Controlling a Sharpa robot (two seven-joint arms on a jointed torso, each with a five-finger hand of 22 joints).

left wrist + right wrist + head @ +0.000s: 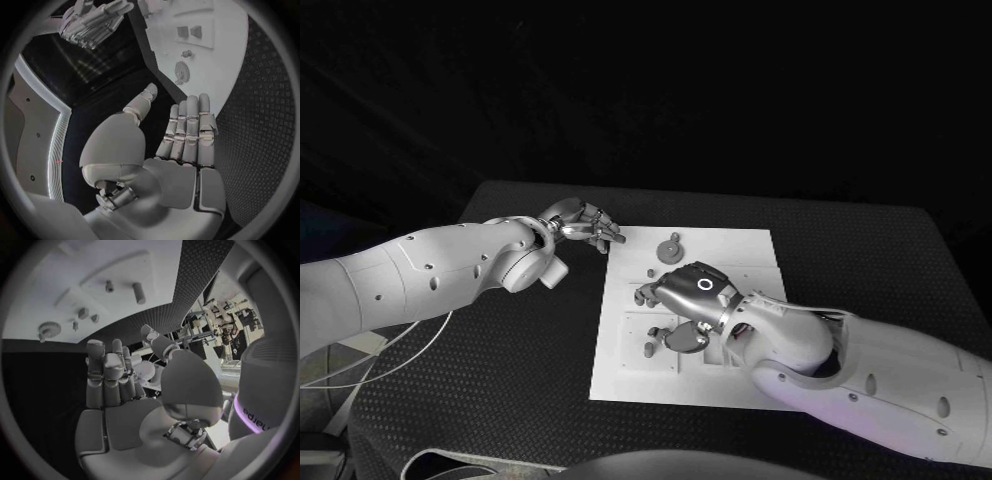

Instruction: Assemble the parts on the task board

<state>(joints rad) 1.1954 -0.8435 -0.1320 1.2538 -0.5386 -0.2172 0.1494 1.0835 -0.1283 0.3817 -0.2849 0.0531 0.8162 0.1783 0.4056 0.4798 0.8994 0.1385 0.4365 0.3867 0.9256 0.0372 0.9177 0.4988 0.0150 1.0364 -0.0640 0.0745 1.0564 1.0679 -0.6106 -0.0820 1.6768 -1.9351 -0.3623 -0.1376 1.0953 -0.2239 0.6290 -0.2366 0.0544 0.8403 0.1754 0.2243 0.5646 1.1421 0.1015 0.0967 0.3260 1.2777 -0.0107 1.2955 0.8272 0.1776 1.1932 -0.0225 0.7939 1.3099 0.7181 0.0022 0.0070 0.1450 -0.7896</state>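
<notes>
The white task board lies in the middle of the black table. A grey gear-like part rests near its far edge, and a round part and a short peg sit nearer me. My right hand hovers over the board's middle, fingers partly curled, holding nothing. In its wrist view I see the board, a gear and two pegs. My left hand hangs off the board's far left corner, fingers extended and empty.
The textured black table surrounds the board on all sides. A white cable loops off the table's left edge under my left arm. In the left wrist view the board carries a gear and small pieces.
</notes>
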